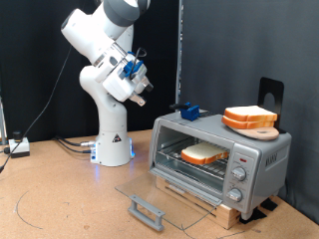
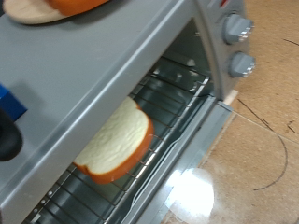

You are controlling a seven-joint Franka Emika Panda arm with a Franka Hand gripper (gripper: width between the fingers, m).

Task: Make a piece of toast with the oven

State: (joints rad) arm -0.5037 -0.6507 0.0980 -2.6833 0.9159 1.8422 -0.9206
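Observation:
The oven (image 1: pixel 261 151) stands at the exterior view's right on a wooden base, its glass door (image 1: pixel 164 189) folded down flat, with the bar handle (image 1: pixel 147 210) at the front. The piece of toast (image 1: pixel 203 153) lies flat on the wire rack inside. In the wrist view the toast (image 2: pixel 117 140) rests on the rack (image 2: pixel 177 89) under the oven's grey top (image 2: pixel 93 65). My gripper (image 1: pixel 142 97) is raised in the air to the left of the oven, apart from it and holding nothing. No fingers show in the wrist view.
A pile of like slices (image 1: pixel 250 118) sits on a board on the oven's top, next to a blue object (image 1: pixel 188 110). Knobs (image 1: pixel 239 175) line the oven's right side. A black bracket (image 1: pixel 271 95) stands behind. Cables (image 1: pixel 40 189) lie on the table at left.

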